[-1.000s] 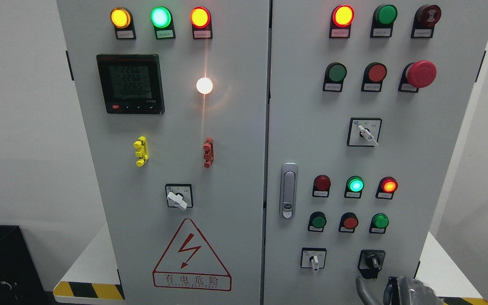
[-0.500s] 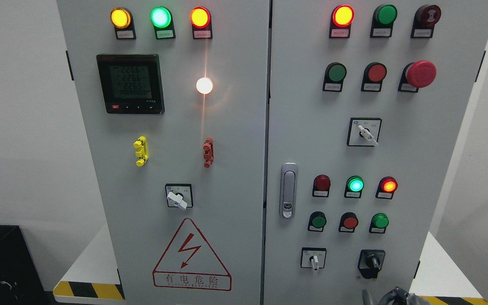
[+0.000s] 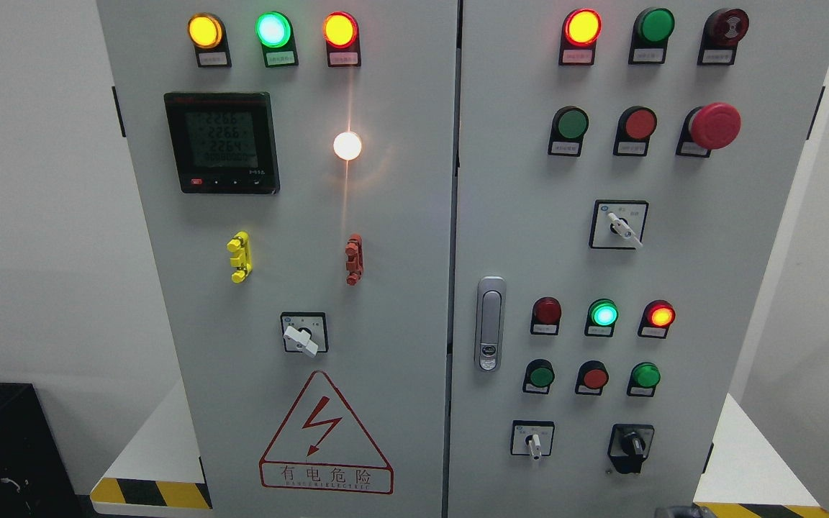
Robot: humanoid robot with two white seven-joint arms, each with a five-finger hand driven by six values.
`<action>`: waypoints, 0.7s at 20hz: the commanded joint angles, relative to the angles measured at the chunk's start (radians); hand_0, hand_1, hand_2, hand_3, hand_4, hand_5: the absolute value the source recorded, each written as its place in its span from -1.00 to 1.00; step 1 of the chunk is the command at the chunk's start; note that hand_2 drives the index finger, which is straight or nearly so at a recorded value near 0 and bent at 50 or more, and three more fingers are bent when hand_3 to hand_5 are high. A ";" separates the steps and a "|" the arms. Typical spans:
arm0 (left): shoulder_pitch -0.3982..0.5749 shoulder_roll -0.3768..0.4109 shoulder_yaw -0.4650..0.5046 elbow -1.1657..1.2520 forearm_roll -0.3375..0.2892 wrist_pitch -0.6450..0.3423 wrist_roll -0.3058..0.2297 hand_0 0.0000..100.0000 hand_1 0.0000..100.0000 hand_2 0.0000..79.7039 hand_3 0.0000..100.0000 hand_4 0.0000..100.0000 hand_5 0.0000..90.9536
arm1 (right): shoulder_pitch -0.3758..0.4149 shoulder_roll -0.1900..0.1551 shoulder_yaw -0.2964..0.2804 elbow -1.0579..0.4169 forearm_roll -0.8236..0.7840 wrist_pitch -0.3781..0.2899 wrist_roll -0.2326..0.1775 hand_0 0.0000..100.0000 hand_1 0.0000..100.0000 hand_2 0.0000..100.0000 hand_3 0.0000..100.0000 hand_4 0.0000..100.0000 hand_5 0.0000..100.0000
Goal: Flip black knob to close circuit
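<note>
The black knob (image 3: 630, 444) sits low on the right door of the grey electrical cabinet (image 3: 709, 288), on a black base plate. Its handle is turned slightly off vertical. Only a dark sliver of my right hand (image 3: 681, 512) shows at the bottom edge, below and a little right of the knob, apart from it. My left hand does not show.
A white selector switch (image 3: 533, 444) sits left of the knob. Above them are push buttons and lit lamps, a silver door latch (image 3: 488, 324), another white selector (image 3: 623, 226) and a red mushroom stop button (image 3: 715, 124). The left door carries a meter (image 3: 222, 142) and a warning triangle.
My right hand has dropped steadily from just under the black knob to the bottom edge, almost out of view. The knob's position looks unchanged.
</note>
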 commanded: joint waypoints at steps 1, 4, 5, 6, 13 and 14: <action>0.023 0.000 0.000 -0.029 0.000 0.000 -0.001 -0.76 0.11 -1.00 -1.00 -1.00 -1.00 | 0.070 -0.001 0.060 -0.076 -0.251 -0.054 -0.004 -1.00 -0.79 -0.31 0.18 0.15 -0.10; 0.023 0.000 0.000 -0.029 0.000 0.000 -0.001 -0.76 0.11 -1.00 -1.00 -1.00 -1.00 | 0.094 -0.001 0.073 -0.074 -0.313 -0.119 0.003 -1.00 -0.80 -0.41 -0.01 -0.05 -0.33; 0.021 0.000 0.000 -0.029 0.000 0.000 -0.001 -0.76 0.11 -1.00 -1.00 -1.00 -1.00 | 0.102 -0.001 0.075 -0.074 -0.332 -0.131 0.008 -1.00 -0.80 -0.44 -0.05 -0.08 -0.36; 0.023 0.000 0.000 -0.029 0.000 0.000 -0.001 -0.76 0.11 -1.00 -1.00 -1.00 -1.00 | 0.105 -0.001 0.081 -0.073 -0.354 -0.137 0.011 -1.00 -0.81 -0.49 -0.10 -0.16 -0.44; 0.023 0.000 0.000 -0.029 0.000 0.000 -0.001 -0.76 0.11 -1.00 -1.00 -1.00 -1.00 | 0.142 -0.003 0.103 -0.037 -0.394 -0.214 0.122 -1.00 -0.98 -0.82 -0.56 -0.65 -0.94; 0.023 0.000 0.000 -0.029 0.000 0.000 -0.001 -0.76 0.11 -1.00 -1.00 -1.00 -1.00 | 0.143 -0.003 0.103 -0.034 -0.415 -0.224 0.125 -1.00 -0.99 -0.83 -0.58 -0.67 -0.97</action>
